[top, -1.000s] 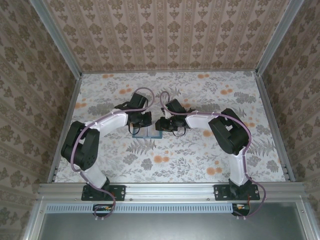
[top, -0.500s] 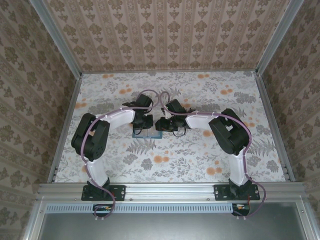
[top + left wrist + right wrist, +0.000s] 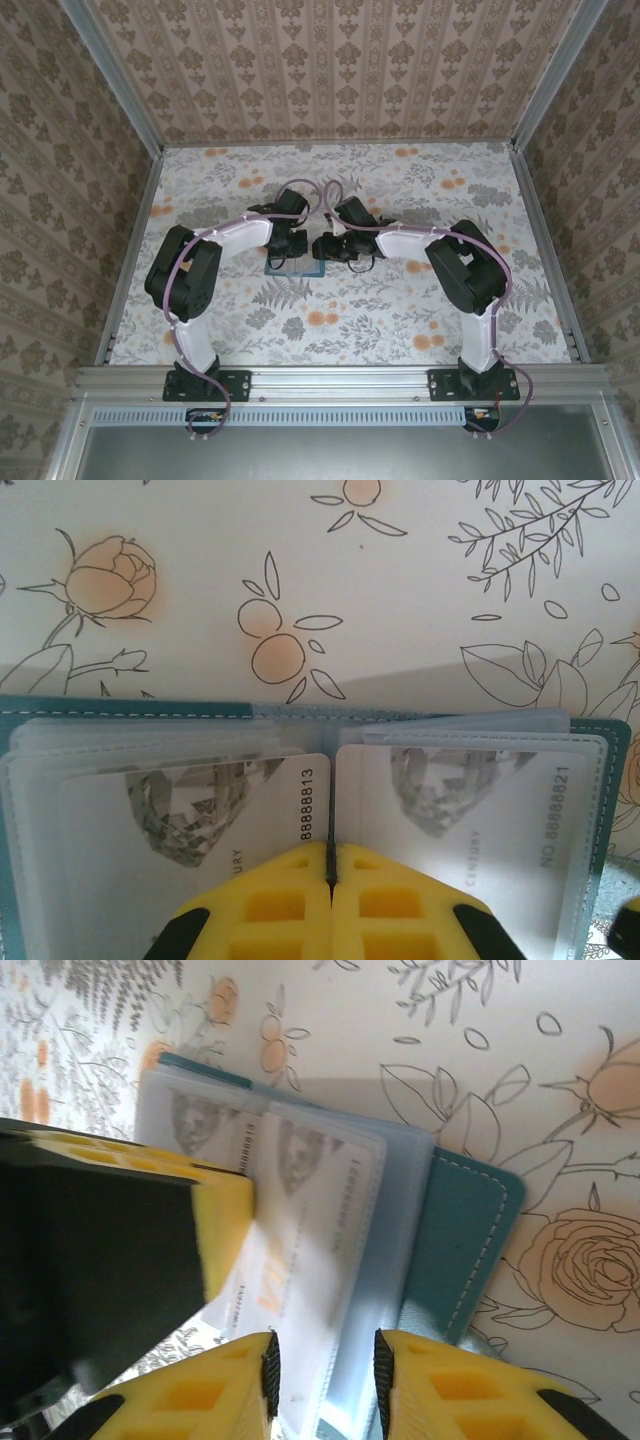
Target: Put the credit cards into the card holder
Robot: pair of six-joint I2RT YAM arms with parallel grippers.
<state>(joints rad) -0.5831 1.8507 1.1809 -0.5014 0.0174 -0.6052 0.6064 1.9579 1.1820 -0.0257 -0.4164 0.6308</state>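
The teal card holder (image 3: 120, 708) lies open like a book on the floral table, its clear sleeves spread. Two pale greyish-white credit cards (image 3: 190, 820) (image 3: 470, 810) with a diamond picture sit in the sleeves, one on each panel. My left gripper (image 3: 330, 850) is shut, its yellow tips pressed on the fold between the panels. In the right wrist view my right gripper (image 3: 322, 1365) stands open, jaws straddling the sleeves' edge over a blurred pale card (image 3: 300, 1250) beside the teal cover (image 3: 465, 1250). From above, both grippers (image 3: 288, 250) (image 3: 325, 250) meet over the holder (image 3: 296, 269).
The floral table (image 3: 400, 310) is fenced by metal rails and patterned walls. The left gripper's yellow finger (image 3: 222, 1230) and dark body stand close on the left in the right wrist view. Both arms crowd the middle of the table.
The left arm's elbow has swung inward and its gripper has come down slightly over the holder. The right arm has barely moved.
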